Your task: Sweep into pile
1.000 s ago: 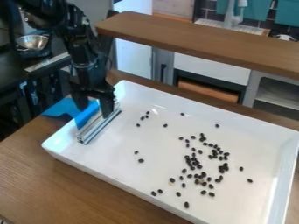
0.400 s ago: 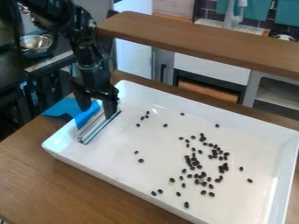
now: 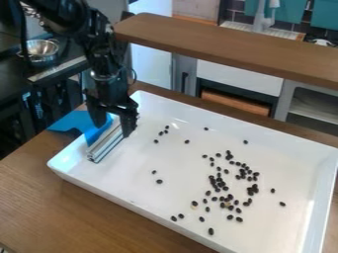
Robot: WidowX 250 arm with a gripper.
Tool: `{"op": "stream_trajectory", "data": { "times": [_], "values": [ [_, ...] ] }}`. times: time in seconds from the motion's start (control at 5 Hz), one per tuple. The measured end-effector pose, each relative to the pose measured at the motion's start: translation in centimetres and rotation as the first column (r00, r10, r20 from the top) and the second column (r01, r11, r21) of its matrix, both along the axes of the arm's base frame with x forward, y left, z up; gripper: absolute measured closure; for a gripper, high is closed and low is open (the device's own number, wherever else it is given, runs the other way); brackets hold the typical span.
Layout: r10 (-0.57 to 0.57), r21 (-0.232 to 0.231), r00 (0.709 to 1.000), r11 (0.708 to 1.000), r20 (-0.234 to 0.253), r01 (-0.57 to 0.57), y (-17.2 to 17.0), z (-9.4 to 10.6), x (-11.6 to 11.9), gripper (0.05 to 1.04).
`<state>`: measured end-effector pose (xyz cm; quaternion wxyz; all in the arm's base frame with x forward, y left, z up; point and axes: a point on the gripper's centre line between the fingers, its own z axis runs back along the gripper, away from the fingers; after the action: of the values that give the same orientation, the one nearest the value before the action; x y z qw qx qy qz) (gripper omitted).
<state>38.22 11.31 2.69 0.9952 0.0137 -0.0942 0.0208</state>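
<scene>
Shifting slightly toward the middle of the tray, our fingers hang well apart, apparently empty, at the unmoved squeegee; black beans remain scattered, so we likely need a grasp first.

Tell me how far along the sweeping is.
Not far, it seems. So far: the sweeper is in the tray, and many beans lie in a loose cluster, though nothing here shows whether sweeping put them there. In hand: the gripper is at the sweeper with its fingers apart, so probably no firm hold yet. Left: sweeping the strays near the middle and the cluster into one pile.
</scene>
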Motion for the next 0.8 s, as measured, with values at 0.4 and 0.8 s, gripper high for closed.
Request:
{"op": "stream_trajectory", "data": {
  "times": [0.4, 0.8],
  "values": [
    [0.019, 0.024, 0.999, 1.0, -0.03, -0.018, 0.5, -2.0, -0.2, 0.106],
    [-0.003, 0.007, 0.998, 1.0, -0.058, 0.004, -0.4, -2.2, -0.5, 0.5]
  ]
}}
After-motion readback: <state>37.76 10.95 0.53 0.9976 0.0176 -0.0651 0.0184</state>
